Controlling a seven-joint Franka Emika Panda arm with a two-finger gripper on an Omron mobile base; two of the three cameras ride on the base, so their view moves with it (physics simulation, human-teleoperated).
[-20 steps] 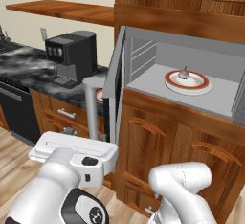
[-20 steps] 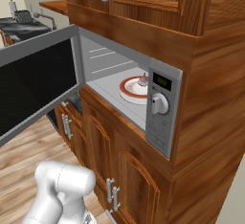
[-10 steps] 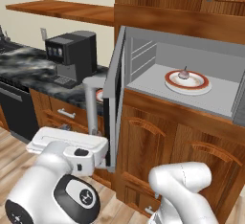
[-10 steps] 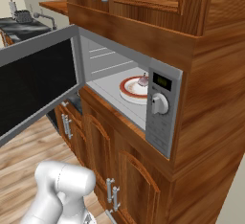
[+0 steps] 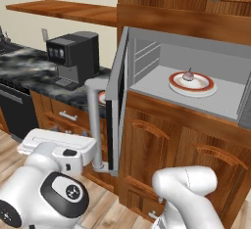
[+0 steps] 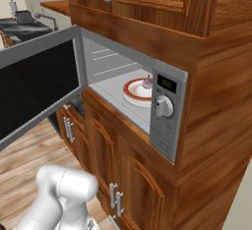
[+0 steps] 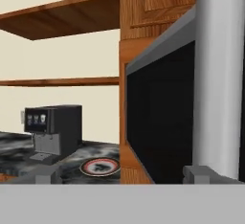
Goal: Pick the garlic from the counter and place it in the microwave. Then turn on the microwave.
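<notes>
The microwave (image 5: 186, 81) stands open, its door (image 5: 116, 101) swung out to the left on its hinge. In the left base view the door is seen nearly edge-on, with its long vertical bar handle (image 5: 94, 123) on the outer face. In the right base view the door's black glass (image 6: 37, 89) faces the camera, and the control panel with its round knob (image 6: 164, 107) sits on the right of the cavity.

The garlic (image 5: 188, 75) rests on a red-rimmed plate (image 5: 192, 84) on the microwave floor, toward the right of the cavity. In the right base view the bulb (image 6: 146, 82) sits on the same plate (image 6: 139, 90), just behind the control panel.

The claw (image 7: 123, 174) is low and outside the oven, beside the open door. In the hand view its fingertips (image 7: 48, 172) stand wide apart, with nothing between them. That view looks along the door's dark glass (image 7: 160, 122), with the bar handle (image 7: 217, 74) close at the right.

On the marble tabletop (image 5: 29, 71) stands a black-and-grey coffee machine (image 5: 73, 57). A second red-rimmed plate (image 7: 100, 166) lies on the tabletop near the door. A wooden shelf (image 5: 68, 11) runs along the wall above.
</notes>
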